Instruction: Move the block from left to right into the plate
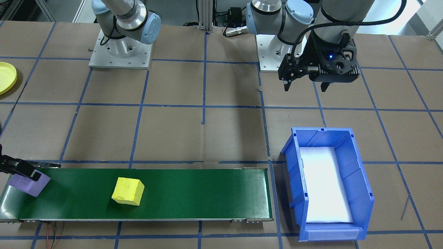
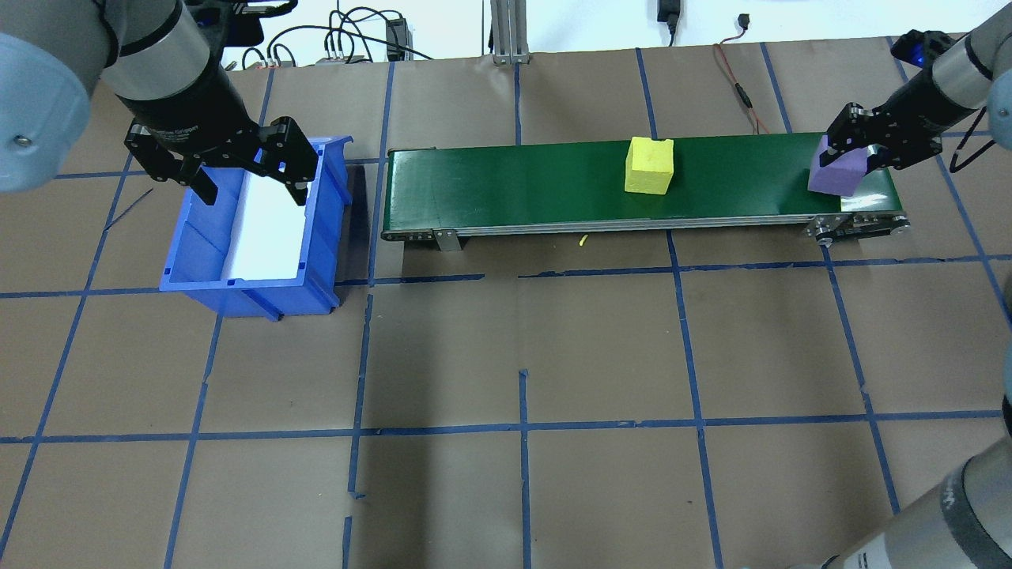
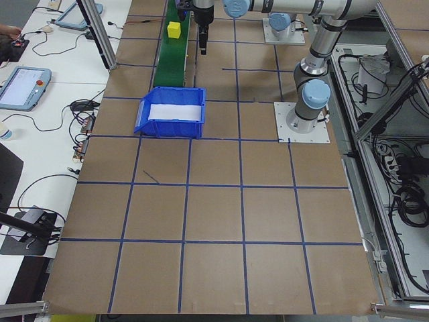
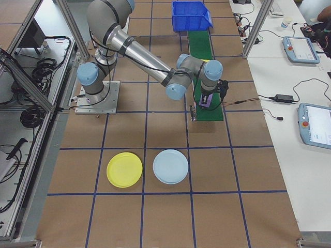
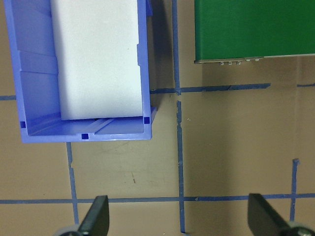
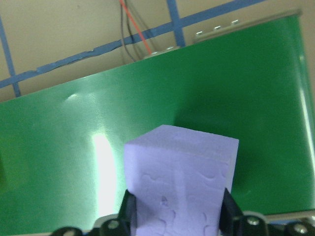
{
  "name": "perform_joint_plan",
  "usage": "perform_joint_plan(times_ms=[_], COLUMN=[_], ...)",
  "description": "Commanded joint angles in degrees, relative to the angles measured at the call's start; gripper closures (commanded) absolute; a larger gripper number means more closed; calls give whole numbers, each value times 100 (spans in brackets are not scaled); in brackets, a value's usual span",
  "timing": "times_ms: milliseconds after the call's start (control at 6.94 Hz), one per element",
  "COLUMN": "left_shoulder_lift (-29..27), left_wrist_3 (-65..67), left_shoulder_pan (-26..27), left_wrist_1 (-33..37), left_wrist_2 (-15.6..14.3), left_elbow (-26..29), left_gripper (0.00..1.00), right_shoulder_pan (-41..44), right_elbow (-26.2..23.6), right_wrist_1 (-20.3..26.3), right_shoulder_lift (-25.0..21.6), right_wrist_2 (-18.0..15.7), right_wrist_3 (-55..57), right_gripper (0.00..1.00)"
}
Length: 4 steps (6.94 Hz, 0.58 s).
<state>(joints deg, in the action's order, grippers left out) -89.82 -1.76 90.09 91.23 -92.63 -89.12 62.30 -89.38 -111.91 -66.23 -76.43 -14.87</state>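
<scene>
A purple foam block (image 2: 836, 174) is at the right end of the green conveyor belt (image 2: 514, 182), with my right gripper (image 2: 850, 158) shut on it. In the right wrist view the purple block (image 6: 179, 182) fills the space between both fingers, over the belt. A yellow block (image 2: 649, 165) rests free on the belt, right of its middle. The yellow plate (image 4: 124, 169) lies on the table, well away from the belt; the front-facing view shows only the plate's edge (image 1: 5, 77). My left gripper (image 2: 253, 194) hangs open and empty above the table beside the blue bin (image 2: 324, 237).
The blue bin (image 1: 356, 180) holds a white foam pad and stands off the belt's left end. A pale blue plate (image 4: 170, 166) lies next to the yellow one. Brown paper with blue tape lines covers the table. Cables run behind the belt.
</scene>
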Motion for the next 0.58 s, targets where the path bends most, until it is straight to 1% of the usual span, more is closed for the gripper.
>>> perform_joint_plan(times_ms=[0,144,288,433], left_shoulder_lift=[0,0,8,9], left_wrist_3=[0,0,0,0], left_shoulder_pan=[0,0,0,0], left_wrist_1=[0,0,0,0], left_wrist_2=[-1,-1,-1,-1], left_elbow=[0,0,0,0], left_gripper=[0,0,0,0], right_shoulder_pan=[-801,-1416,-1866,-2306], right_elbow=[96,88,79,96], right_wrist_1=[256,449,442,433], right_shoulder_lift=[-91,-83,30,206], right_wrist_2=[-408,-426,-704,-820], right_wrist_3=[-1090,-1828,-2514,-3174], right_gripper=[66,66,66,66])
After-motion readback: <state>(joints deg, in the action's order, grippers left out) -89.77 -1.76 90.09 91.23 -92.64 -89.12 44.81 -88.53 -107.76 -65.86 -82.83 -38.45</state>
